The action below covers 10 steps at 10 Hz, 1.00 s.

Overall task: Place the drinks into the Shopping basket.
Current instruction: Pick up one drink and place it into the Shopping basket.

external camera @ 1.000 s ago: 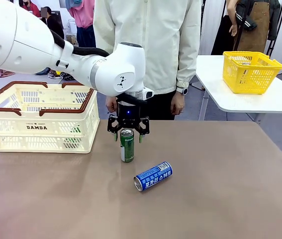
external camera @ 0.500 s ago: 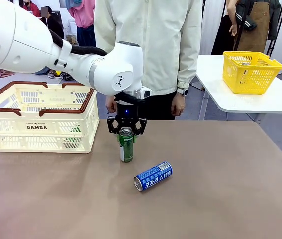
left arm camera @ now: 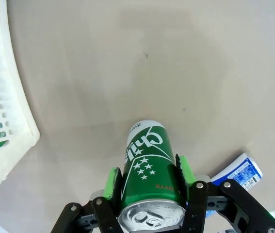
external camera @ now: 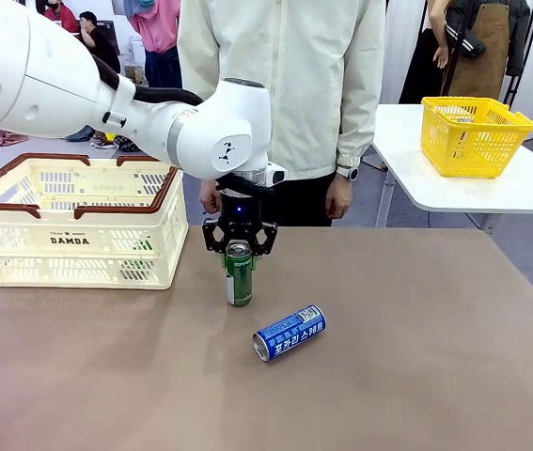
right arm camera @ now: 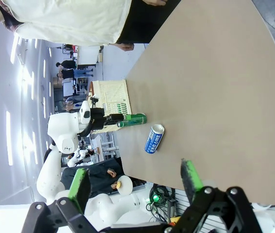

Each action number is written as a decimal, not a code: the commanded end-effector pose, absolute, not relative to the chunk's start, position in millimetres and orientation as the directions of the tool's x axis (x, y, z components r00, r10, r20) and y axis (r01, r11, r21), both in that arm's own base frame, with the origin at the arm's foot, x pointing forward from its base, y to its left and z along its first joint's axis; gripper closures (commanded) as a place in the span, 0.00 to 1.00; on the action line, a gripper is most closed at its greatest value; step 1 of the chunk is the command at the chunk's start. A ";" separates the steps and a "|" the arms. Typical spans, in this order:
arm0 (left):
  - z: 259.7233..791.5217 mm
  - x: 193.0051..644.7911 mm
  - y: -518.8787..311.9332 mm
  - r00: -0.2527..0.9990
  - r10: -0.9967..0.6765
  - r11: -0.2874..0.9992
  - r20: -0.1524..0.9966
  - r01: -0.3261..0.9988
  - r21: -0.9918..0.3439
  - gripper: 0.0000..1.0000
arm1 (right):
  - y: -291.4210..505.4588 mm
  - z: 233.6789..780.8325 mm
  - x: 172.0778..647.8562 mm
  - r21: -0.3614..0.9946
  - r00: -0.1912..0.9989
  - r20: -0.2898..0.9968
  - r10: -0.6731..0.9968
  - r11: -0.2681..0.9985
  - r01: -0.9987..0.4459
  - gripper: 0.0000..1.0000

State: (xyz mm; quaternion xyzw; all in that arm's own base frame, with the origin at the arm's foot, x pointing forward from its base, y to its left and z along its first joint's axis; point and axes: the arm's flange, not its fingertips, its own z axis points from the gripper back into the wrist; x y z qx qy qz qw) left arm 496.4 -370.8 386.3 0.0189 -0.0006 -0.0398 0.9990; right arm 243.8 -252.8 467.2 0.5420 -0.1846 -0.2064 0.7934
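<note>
A green can (external camera: 239,282) stands upright on the brown table, with my left gripper (external camera: 239,252) shut on its upper part from above. In the left wrist view both green pads (left arm camera: 112,182) press the sides of the green can (left arm camera: 149,165). A blue can (external camera: 290,333) with white lettering lies on its side just right of and nearer than the green one, and its end (left arm camera: 236,174) shows past my fingers. The Shopping basket (external camera: 22,202), cream with a brown rim, sits at the table's left. My right gripper (right arm camera: 135,183) is open and holds nothing, well away from the cans.
A person in a cream jacket stands at the far edge, hands hanging by the table. Green shapes show through the Shopping basket's lattice wall (left arm camera: 1,111). A yellow basket (external camera: 473,136) rests on a separate white table at the right. Bare tabletop surrounds both cans.
My left gripper's fingers have shut onto the green can's top. The can still stands in the same spot, and the blue can has not moved.
</note>
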 end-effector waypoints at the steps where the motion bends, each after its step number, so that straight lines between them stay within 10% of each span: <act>1: 413.5 493.2 -362.0 0.992 -0.127 0.991 0.015 0.126 0.049 1.00 | -253.8 467.4 243.0 0.938 0.848 0.086 -0.523 0.330 0.108 0.00; 10: 548.2 508.0 -338.2 0.963 -0.250 0.968 0.102 0.247 0.042 1.00 | -253.8 467.4 243.0 0.938 0.848 0.086 -0.523 0.330 0.108 0.00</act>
